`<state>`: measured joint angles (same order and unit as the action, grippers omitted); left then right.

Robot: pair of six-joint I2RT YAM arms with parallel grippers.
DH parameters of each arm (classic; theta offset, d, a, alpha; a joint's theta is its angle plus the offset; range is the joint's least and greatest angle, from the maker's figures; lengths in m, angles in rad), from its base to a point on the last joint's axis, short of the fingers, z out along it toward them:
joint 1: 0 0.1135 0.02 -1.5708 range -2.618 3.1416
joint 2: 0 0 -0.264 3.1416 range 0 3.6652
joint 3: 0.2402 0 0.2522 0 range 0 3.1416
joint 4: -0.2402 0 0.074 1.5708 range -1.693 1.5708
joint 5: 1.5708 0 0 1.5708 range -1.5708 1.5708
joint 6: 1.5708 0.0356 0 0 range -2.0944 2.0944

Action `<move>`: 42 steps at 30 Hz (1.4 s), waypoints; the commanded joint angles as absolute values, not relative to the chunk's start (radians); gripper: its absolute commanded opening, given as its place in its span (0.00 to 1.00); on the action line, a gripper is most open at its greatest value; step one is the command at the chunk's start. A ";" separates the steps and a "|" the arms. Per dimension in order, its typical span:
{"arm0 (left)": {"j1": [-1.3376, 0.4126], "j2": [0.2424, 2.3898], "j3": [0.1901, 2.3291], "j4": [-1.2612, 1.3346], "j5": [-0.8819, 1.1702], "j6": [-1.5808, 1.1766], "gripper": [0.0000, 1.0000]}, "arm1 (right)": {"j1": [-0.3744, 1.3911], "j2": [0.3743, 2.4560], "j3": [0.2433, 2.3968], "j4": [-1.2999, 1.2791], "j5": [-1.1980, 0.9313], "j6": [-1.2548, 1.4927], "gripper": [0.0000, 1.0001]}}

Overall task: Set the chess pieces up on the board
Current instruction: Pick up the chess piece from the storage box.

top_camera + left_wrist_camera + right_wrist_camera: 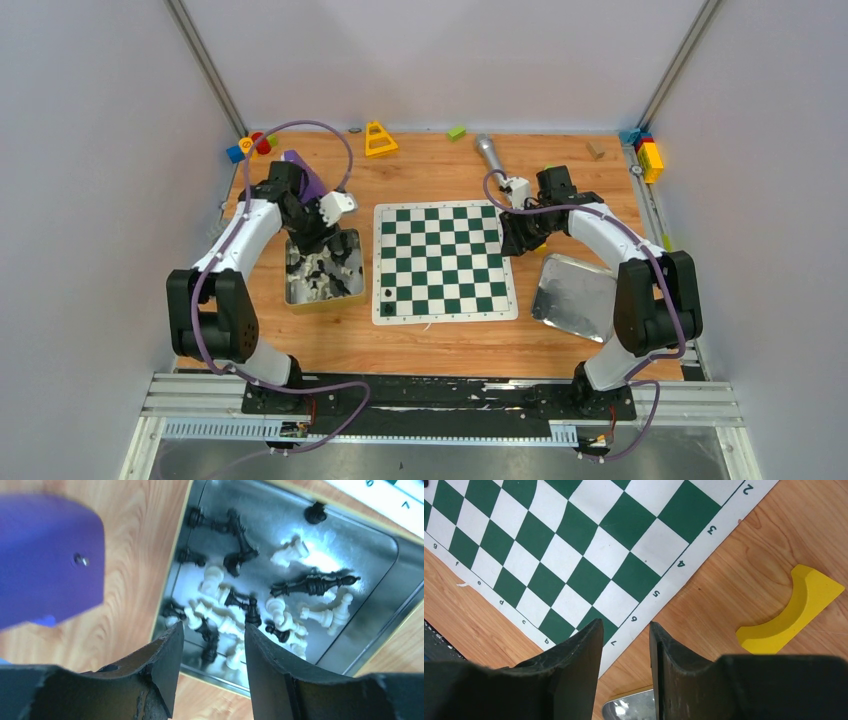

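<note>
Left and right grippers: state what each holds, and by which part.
Nothing is held. The left gripper is open above the chess pieces in the tray; the right gripper is open over the board's edge.

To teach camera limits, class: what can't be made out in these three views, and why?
Top view: chess pieces in the tin, partly under the left arm, too small to name.
Left wrist: purple block, blurred, cut by the edge.
Right wrist: metal tray, only a sliver behind the right pincer.
</note>
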<state>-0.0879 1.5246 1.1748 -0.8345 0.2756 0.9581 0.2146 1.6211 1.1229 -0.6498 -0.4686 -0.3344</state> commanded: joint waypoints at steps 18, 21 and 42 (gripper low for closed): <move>0.095 1.496 1.111 -0.798 0.541 0.623 0.53 | 0.216 1.625 1.154 -0.649 -0.518 -0.346 0.40; 0.052 1.496 1.116 -0.777 0.540 0.593 0.53 | 0.216 1.626 1.154 -0.649 -0.516 -0.345 0.40; -0.167 1.540 1.009 -0.670 0.526 0.981 0.51 | 0.216 1.629 1.150 -0.651 -0.505 -0.345 0.40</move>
